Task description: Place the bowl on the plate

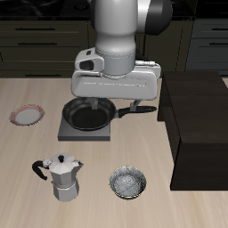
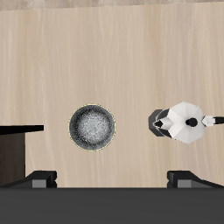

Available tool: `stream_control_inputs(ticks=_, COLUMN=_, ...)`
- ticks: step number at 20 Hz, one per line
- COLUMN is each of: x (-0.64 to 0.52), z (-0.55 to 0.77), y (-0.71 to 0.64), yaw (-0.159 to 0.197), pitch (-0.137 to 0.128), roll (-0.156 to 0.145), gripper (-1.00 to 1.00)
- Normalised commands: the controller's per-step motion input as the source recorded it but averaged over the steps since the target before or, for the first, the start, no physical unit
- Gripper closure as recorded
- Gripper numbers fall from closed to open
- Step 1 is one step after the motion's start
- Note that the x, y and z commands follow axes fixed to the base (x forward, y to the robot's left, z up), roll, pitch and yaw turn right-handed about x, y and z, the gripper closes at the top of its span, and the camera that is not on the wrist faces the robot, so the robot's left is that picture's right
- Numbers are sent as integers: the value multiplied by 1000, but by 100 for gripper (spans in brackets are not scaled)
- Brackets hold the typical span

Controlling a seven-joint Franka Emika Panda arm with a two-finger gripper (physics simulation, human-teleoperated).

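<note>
From where I stand the gripper (image 2: pixel 112 179) hangs high over the table (image 1: pixel 89 191), its two fingers (image 2: pixel 42 180) spread wide with nothing between them. Below it sits the bowl (image 1: pixel 129 183), speckled grey-white with a dark rim, close to the table's front edge and untouched. With the bowl as the clock's centre in the exterior view, the moka pot (image 1: pixel 62 176) stands near it at nine o'clock, and the black frying pan (image 1: pixel 90 114) rests on its grey burner slab (image 1: pixel 73 134) at about eleven o'clock, farther back. The plate (image 1: pixel 27 115), pale with a pinkish-red rim, lies well apart at roughly ten o'clock, bare. A dark cabinet block (image 1: pixel 200 129) sits at about two o'clock.
</note>
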Motion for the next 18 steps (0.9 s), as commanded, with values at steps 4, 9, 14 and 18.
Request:
stream_control_inputs(ticks=4, x=56, z=-97, y=-60, yaw=-12, pitch=3, roll=15, gripper=-100)
stream_control_inputs(ticks=9, x=43, z=-189, y=46, yaw=3, pitch=8, roll=18, gripper=-100)
stream_control_inputs(ticks=14, x=131, z=-297, y=-4, yaw=-23, pitch=38, roll=-7, gripper=-100)
stream_control_inputs(ticks=18, x=90, z=-223, y=-11, yaw=-14, pitch=21, roll=-4, gripper=-100)
